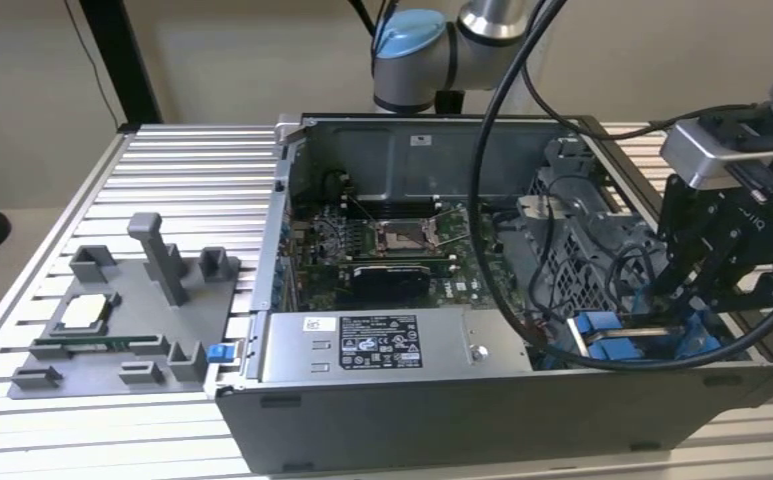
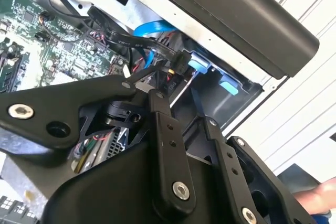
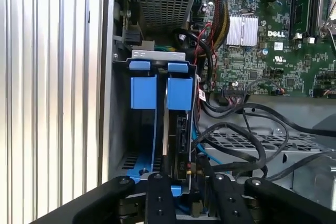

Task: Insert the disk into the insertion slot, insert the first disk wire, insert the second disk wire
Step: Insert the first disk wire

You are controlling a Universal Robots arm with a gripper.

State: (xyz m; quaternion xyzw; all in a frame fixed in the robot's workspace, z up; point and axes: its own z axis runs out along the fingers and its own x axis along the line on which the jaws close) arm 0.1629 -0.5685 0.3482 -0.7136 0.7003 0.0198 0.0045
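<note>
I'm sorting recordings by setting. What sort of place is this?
Probably a robotics lab test bench: an open computer case sits on a slatted aluminium table, beside a grey fixture tray of parts, with a robot arm reaching over it.

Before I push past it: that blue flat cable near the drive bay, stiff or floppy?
Probably floppy yet springy: the blue cable holds a free arc in the second wrist view, so a push would likely bend it, and it may spring back. Likely light: it looks thin and ribbon-like. It runs among black cables, so it might snag.
</note>
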